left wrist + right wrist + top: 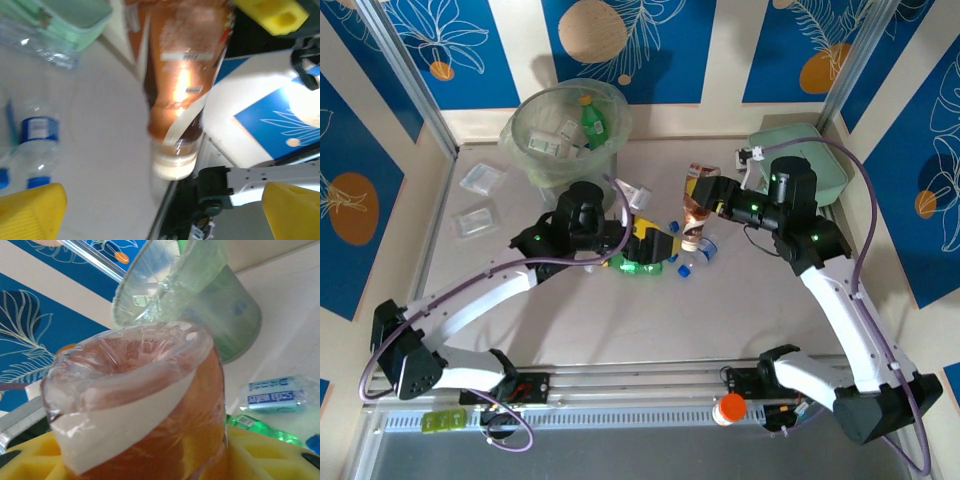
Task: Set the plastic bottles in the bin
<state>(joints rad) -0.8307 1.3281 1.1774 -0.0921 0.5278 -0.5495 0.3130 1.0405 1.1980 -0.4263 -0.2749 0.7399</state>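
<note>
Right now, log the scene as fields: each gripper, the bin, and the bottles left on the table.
right gripper: shut on brown bottle
left gripper: open, above lying green bottle
bin: holds yellow-capped green bottle
table: blue-capped clear bottles lie beside the grippers
mint-green case: far right, behind the right arm

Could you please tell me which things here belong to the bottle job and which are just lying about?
Job: brown bottle held in the right gripper, green bottle, blue-capped bottles, bin.
Lying about: clear packets, mint-green case.
</note>
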